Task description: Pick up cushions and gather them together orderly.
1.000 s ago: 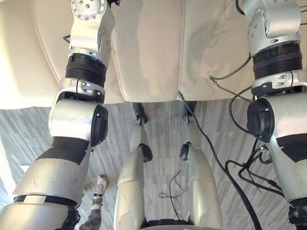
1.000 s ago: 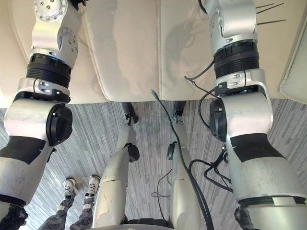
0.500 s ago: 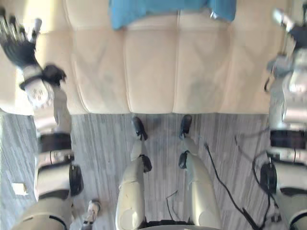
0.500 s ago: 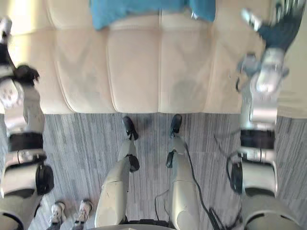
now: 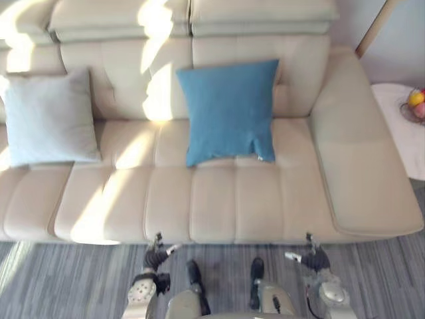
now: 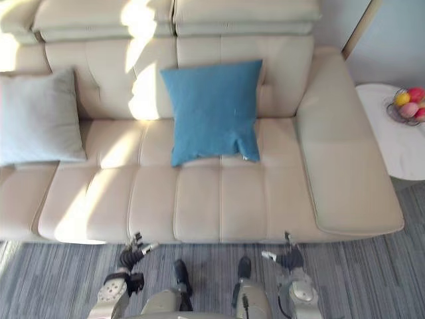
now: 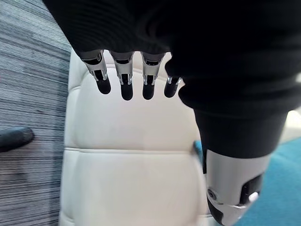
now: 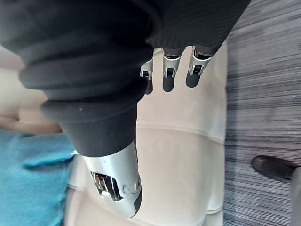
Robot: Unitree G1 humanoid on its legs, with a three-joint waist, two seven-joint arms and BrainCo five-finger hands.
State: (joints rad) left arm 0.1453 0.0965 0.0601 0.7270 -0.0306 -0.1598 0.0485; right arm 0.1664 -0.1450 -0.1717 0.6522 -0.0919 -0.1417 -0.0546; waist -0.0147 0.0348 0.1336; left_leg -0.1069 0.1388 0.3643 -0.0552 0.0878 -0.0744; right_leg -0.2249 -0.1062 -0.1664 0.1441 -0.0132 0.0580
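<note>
Two cushions lean upright against the backrest of the cream sofa (image 5: pixel 219 206). The blue cushion (image 5: pixel 229 109) stands near the middle and the pale grey cushion (image 5: pixel 50 118) at the left end. They are well apart, with bare seat between them.

Our left robot hand (image 5: pixel 155 256) and right robot hand (image 5: pixel 313 259) hang low at the near edge of the sofa, above the grey floor. On each, the fingers are straight and apart from the thumb, and neither holds anything. In the wrist views we see seat leather past the fingertips.

We judge both cushions light, soft and plump, with a woven cover that should not slip. Pinched at one corner, a cushion would probably sag and swing, so we would rather press it between both robot hands at its left and right edges, or curl the fingers over the middle of the top edge.

At the far right a round white surface (image 6: pixel 392 143) carries a fruit bowl (image 6: pixel 404 106), which we should steer clear of.
</note>
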